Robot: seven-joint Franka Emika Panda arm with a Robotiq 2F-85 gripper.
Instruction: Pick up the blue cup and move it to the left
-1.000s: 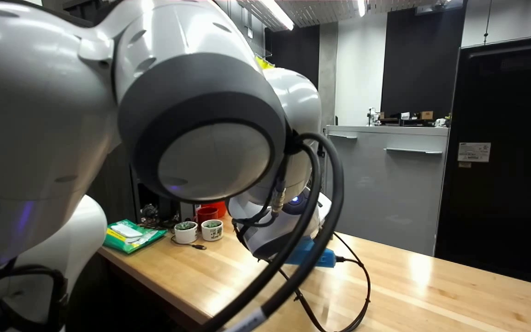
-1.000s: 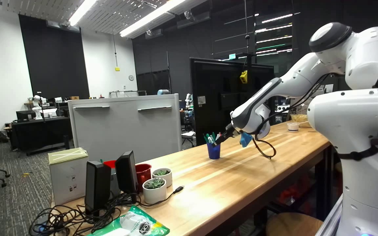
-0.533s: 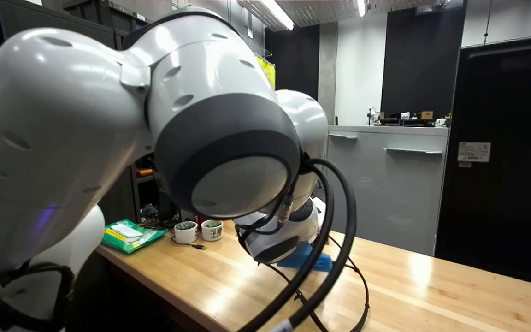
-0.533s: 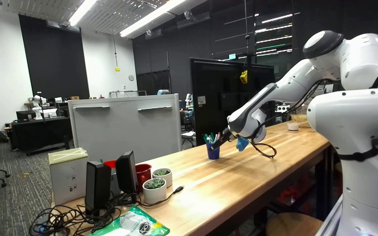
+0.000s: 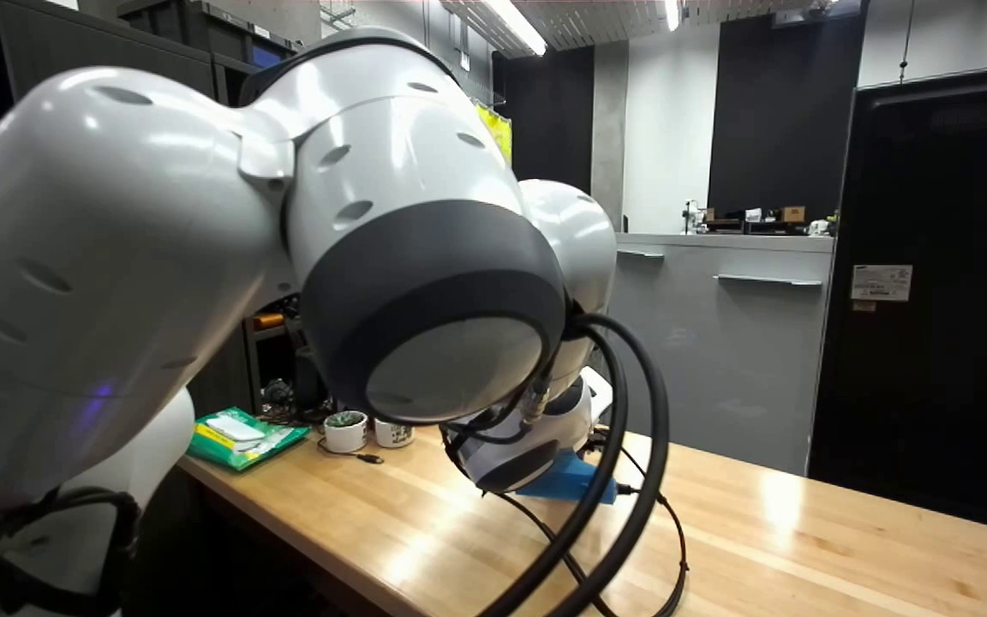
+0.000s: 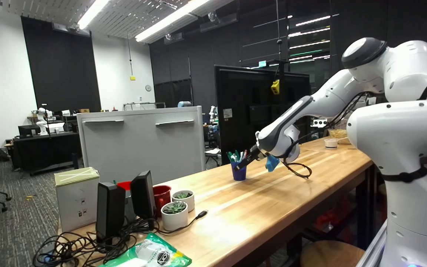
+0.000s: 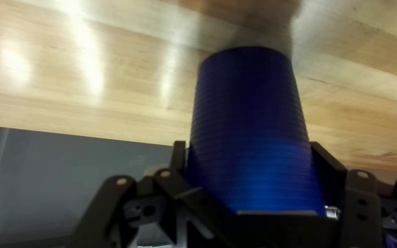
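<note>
Fingers [image 7: 177,158] of the gripper [image 7: 252,155] flank the blue cup [image 7: 246,106] at nine and three o'clock in the wrist view, parted only to the cup's width and clasping it. In an exterior view the cup stands upright on the counter [image 6: 265,204], pens [image 6: 234,157] poking toward twelve o'clock; to its right the arm [image 6: 328,96] slants up toward two o'clock, bent high, then down toward six.
</note>
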